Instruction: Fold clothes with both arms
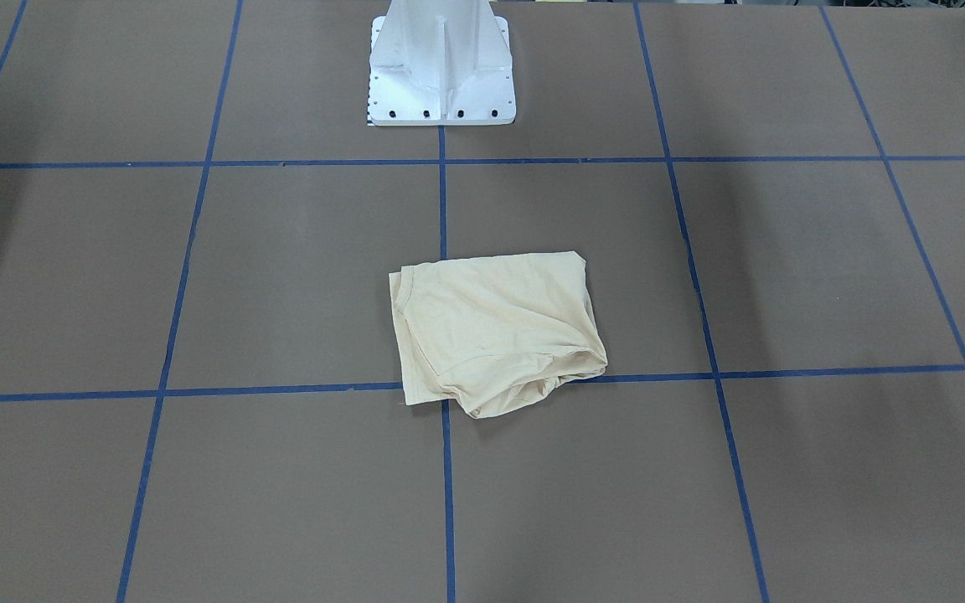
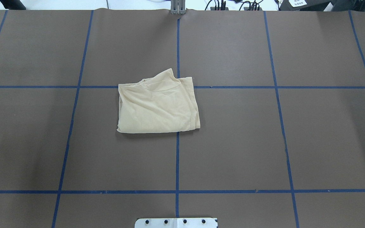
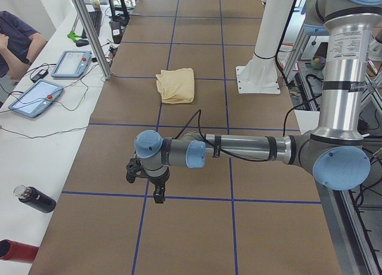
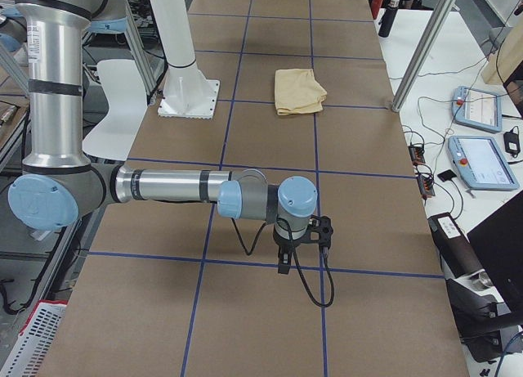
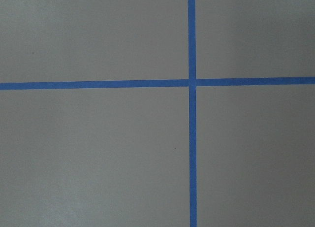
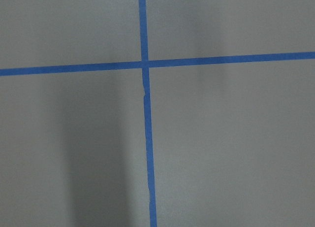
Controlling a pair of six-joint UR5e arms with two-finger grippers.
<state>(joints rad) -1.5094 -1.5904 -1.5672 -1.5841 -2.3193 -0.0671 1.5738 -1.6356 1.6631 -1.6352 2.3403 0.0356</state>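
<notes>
Even, diffuse light from overhead is washing the brown table cover (image 1: 784,268), with broad, soft-edged dark bands lying across it in the front-facing view. The cream shirt (image 2: 157,104) is casting only a thin shadow along its robot-side edge. The white pedestal (image 1: 441,67) is glaring slightly. Both wrist views are looking soft and flat, a vertical shadow band dimming the right one's left half.

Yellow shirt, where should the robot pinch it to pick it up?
On the shirt, probably the rumpled edge farthest from the robot, coming straight down from above. There the folds puff up off the table, so there is loose cloth to pinch. The near edge lies flat and thin, which makes it harder to catch.
</notes>
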